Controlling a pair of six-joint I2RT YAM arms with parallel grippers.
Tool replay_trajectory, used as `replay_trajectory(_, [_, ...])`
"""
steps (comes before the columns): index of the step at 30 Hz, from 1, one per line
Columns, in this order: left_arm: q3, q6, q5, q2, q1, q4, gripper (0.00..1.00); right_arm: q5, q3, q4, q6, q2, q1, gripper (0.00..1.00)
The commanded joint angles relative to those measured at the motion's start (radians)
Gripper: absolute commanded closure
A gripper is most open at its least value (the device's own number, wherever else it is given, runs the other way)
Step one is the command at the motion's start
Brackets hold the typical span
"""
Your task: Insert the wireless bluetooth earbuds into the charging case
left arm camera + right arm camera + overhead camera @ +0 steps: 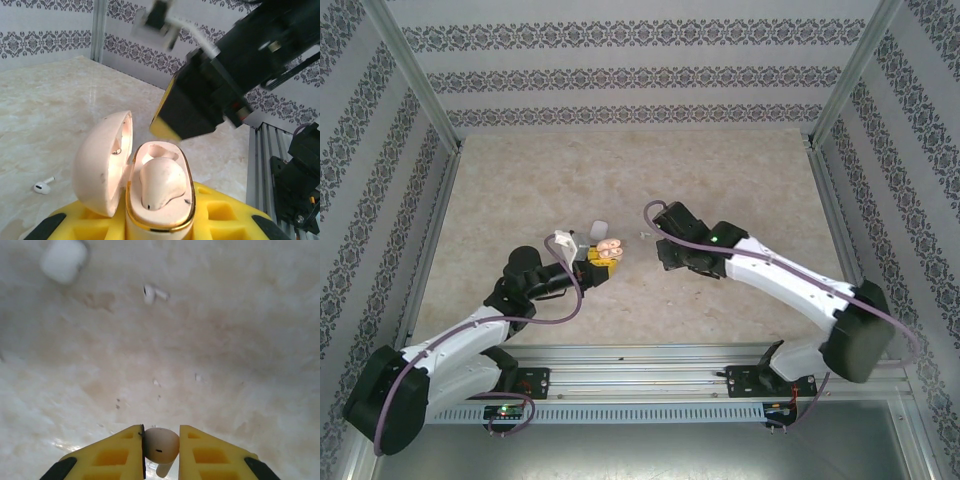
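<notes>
My left gripper is shut on the charging case, gripping its base between yellow fingers. The case has a gold rim, and its lid is swung open to the left. One earbud sits in a slot of the case, and the slot behind it is empty. My right gripper is shut on another earbud, head up and stem down, above the table. From above, the left gripper and right gripper stand close together mid-table. The right gripper's body hovers just beyond the case.
A loose earbud lies on the marble table, also visible left of the case as an earbud. A small white rounded object rests on the table nearby, seen from above as a white object. Patterned walls enclose the table.
</notes>
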Motion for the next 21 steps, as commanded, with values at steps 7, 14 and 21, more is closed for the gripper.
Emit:
replay_trajectory(7, [0.067, -0.050, 0.019, 0.065, -0.010, 0.136, 0.89, 0.094, 0.031, 0.186, -0.124, -0.176, 0.130, 0.79])
replay_trajectory(14, [0.104, -0.043, 0.018, 0.056, -0.014, 0.101, 0.89, 0.046, 0.072, 0.323, -0.225, -0.168, 0.220, 0.79])
replay_trajectory(21, [0.108, -0.042, 0.020, 0.037, -0.014, 0.079, 0.89, 0.007, 0.079, 0.387, -0.255, -0.131, 0.253, 0.79])
